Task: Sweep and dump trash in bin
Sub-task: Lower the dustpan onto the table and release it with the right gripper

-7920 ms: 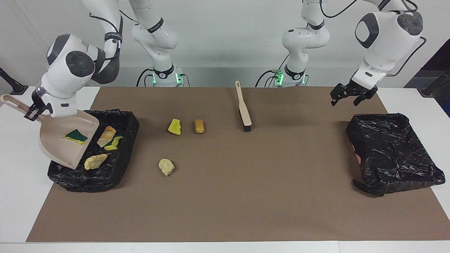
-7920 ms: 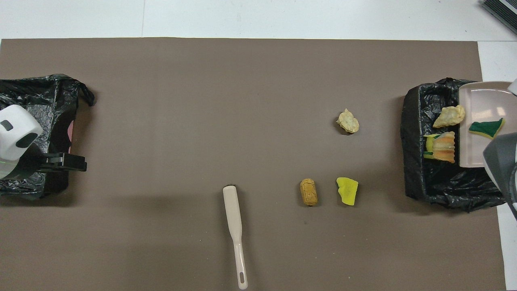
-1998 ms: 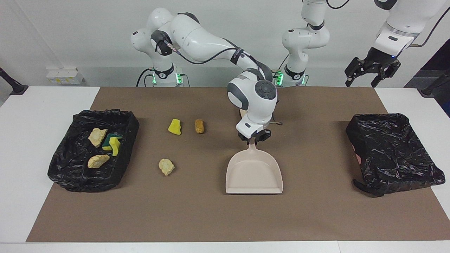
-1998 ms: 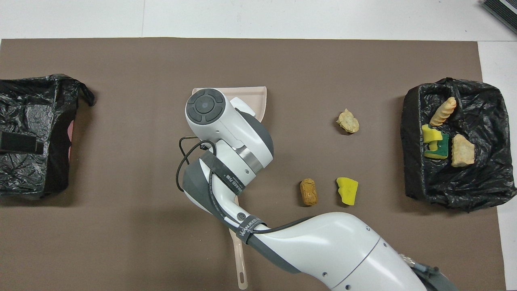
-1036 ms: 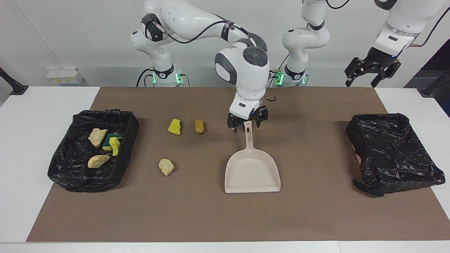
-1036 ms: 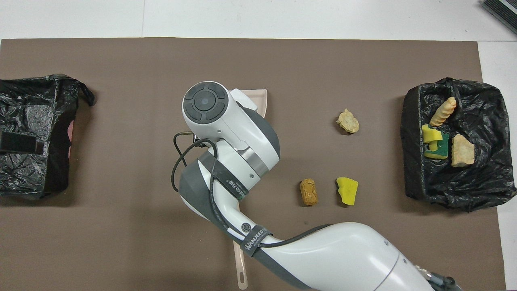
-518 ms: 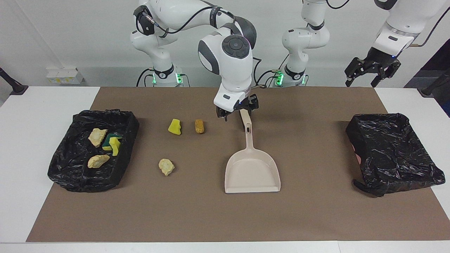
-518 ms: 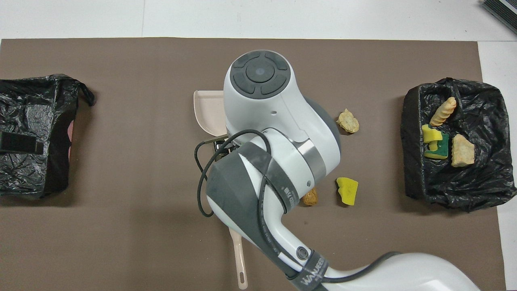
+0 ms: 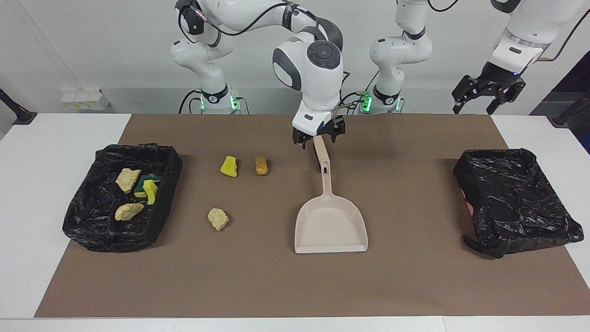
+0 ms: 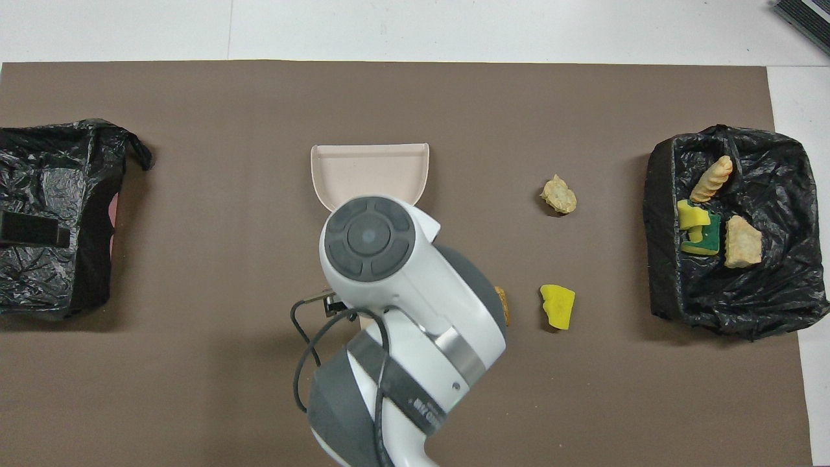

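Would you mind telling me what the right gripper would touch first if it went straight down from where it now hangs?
Most likely the brush: the right gripper hangs open just over its handle, though depth there is hard to judge.

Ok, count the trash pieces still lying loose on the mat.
3: the yellow sponge and the orange-brown lump side by side toward the right arm's end, and the pale wrinkly lump farther from the robots. None seems hidden.

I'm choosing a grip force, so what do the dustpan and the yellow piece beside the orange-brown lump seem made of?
The dustpan looks like rigid moulded plastic: smooth, matte beige, with thin raised walls and a slotted handle. The yellow piece looks like soft foam sponge: dull, bright yellow, blunt cut edges. Neither is certain from looks alone.
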You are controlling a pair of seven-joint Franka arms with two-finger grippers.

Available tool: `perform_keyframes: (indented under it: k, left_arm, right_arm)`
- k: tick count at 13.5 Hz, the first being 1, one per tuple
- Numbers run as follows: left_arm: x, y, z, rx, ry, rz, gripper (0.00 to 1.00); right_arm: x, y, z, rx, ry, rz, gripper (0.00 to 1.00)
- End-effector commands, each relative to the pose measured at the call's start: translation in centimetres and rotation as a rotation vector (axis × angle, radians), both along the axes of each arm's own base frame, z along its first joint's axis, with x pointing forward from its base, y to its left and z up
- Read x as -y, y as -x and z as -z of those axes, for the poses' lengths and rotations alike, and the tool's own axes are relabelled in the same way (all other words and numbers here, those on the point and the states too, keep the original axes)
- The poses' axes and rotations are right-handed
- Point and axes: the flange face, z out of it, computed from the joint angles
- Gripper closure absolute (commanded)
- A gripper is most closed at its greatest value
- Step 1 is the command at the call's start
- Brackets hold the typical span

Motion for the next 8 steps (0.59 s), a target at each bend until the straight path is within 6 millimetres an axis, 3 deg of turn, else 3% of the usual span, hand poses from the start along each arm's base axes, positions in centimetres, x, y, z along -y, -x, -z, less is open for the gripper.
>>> perform_keyframes:
  k: [1, 3, 8]
  left_arm:
    - [-0.2, 0.3, -0.6, -0.004, -0.014, -0.002, 0.00]
    - [-0.2, 0.3, -0.5, -0.005, -0.014, -0.002, 0.00]
    - [0.7, 0.3, -0.6, -0.004, -0.015, 0.012, 0.00]
  right_arm:
    - [2.7, 4.8, 1.0, -0.002, 0.009, 0.001, 0.00]
    - [1.9, 7.2, 2.3, -0.018, 0.030, -0.036, 0.00]
    - [-0.3, 10.3, 7.2, 0.023, -0.010, -0.049, 0.00]
